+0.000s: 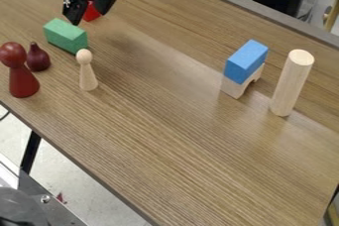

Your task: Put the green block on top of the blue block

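My gripper (89, 16) hangs at the upper left with its two fingers spread apart, just above and behind the green block. The green block (65, 35) lies on the table at the left, outside the fingers. Over on the right, the blue block (246, 61) rests on top of a pale wooden arch-shaped block (237, 85).
A red block (92, 12) shows behind the gripper's fingers. Near the left edge stand a dark red peg figure (23, 81), a maroon pear shape (38, 59) and a pale peg figure (87, 75). A tall wooden cylinder (291, 84) stands right of the blue block.
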`<state>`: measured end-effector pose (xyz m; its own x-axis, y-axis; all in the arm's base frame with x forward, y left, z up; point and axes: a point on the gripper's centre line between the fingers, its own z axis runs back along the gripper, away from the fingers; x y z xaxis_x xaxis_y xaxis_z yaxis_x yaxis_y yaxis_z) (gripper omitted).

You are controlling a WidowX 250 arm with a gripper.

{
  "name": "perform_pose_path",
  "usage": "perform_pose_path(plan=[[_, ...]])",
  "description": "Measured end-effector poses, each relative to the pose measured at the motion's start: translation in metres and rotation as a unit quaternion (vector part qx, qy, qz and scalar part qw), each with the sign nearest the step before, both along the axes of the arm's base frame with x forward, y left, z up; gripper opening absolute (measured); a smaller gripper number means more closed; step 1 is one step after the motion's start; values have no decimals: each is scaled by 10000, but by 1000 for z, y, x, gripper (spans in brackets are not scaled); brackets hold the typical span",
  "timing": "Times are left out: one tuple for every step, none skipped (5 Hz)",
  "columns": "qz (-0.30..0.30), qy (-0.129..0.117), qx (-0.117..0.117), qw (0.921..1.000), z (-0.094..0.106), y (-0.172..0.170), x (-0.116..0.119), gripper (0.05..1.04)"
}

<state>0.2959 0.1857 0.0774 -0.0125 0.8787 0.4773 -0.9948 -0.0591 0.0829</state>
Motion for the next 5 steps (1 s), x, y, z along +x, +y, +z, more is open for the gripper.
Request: perform_pose_path(plan=[[138, 111, -59, 9998, -13, 7, -4, 999], [277, 174, -59, 9994, -22, 10, -7, 999], [443, 251, -79, 9987, -33, 13, -10, 999], [559, 259, -30, 9981, -33, 16, -11, 999], [644, 324, -55, 9974, -40, 18, -14, 955]])
